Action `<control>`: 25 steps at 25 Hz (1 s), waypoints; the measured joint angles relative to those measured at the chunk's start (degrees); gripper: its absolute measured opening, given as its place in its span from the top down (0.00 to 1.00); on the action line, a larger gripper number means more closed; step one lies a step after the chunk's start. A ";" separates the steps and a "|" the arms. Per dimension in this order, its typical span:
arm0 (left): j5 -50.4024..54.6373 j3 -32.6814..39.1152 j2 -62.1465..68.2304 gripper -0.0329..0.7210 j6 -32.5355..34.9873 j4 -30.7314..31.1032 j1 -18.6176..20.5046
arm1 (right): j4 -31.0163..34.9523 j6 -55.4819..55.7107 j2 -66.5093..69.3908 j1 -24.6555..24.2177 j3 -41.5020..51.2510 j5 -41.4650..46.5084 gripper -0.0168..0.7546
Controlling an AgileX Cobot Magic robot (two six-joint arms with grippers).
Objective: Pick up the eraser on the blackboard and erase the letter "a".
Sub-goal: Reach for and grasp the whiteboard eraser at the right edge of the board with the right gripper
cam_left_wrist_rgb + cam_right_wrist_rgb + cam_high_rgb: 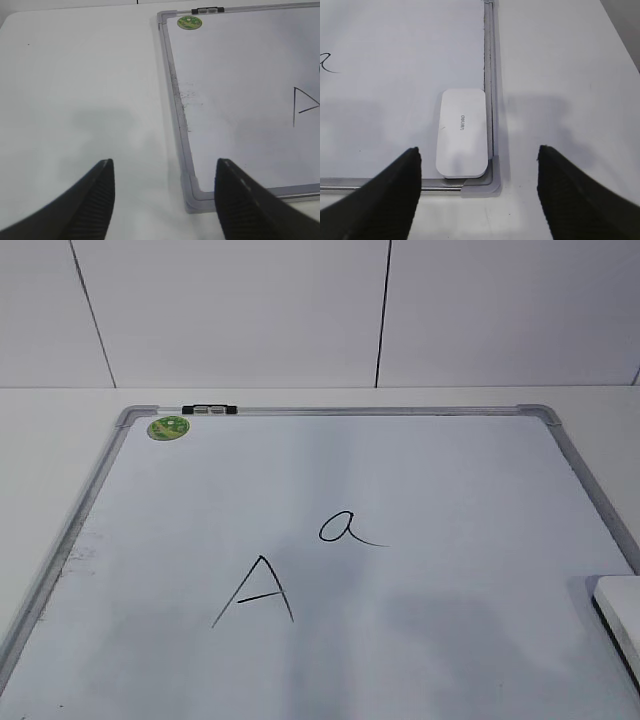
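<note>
The blackboard [400, 470] is a white dry-erase board with a silver frame, lying flat on the table. The small cursive letter "a" [345, 528] is written near its middle. The white eraser [462, 132] lies flat in the board's near right corner against the frame; its edge shows at the right of the exterior view [620, 605]. My right gripper [479, 172] is open and empty, hovering above the table just short of the eraser. My left gripper [164, 172] is open and empty above the board's near left corner [192, 197]. Neither gripper shows in the exterior view.
A larger capital "A" [258, 592] is drawn left of and below the small "a". A round green magnet [168, 427] sits at the board's far left corner, next to a black-and-silver clip [210, 409]. White table [75, 90] surrounds the board; a white wall stands behind.
</note>
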 joint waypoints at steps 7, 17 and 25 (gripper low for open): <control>0.00 0.00 0.00 0.34 0.00 0.00 0.00 | 0.00 0.00 0.00 0.00 0.00 0.00 0.24; 0.00 0.00 0.00 0.37 -0.09 0.00 0.00 | 0.00 0.00 0.00 0.00 0.00 0.00 0.24; 0.00 0.00 0.00 0.37 -0.09 0.00 0.00 | 0.00 0.00 0.00 0.00 0.00 0.00 0.24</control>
